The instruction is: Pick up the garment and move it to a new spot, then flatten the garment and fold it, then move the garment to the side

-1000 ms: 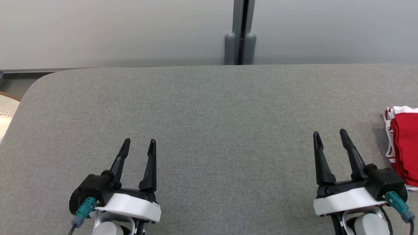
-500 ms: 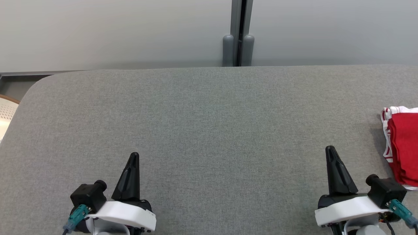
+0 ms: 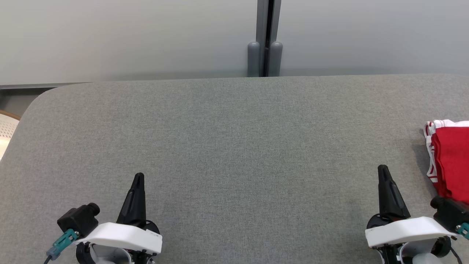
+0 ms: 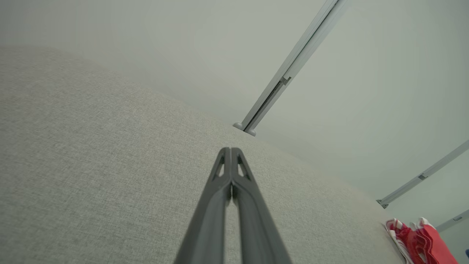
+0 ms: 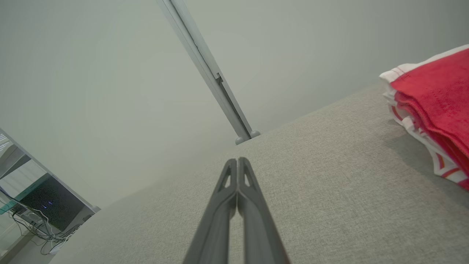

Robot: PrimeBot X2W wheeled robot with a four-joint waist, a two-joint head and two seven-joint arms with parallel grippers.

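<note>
The garment (image 3: 450, 162) is red with white striped trim and lies folded at the right edge of the grey fabric table (image 3: 234, 146); it also appears as the garment (image 5: 436, 106) in the right wrist view and the garment (image 4: 421, 242) far off in the left wrist view. My right gripper (image 3: 383, 169) hovers over the table just left of the garment, shut with nothing in it. At the lower left my left gripper (image 3: 138, 177) is likewise shut and empty. The fingertips meet in both wrist views, left gripper (image 4: 231, 150) and right gripper (image 5: 237, 160).
A pale wall with a grey vertical post (image 3: 264, 38) runs behind the table. A white perforated object (image 3: 6, 128) sits past the table's left rounded corner. Cables and a dark box (image 5: 47, 207) lie on the floor at the far left.
Both grippers went from open to shut and drew back toward the near edge. The camera shifted slightly, sliding the scene left.
</note>
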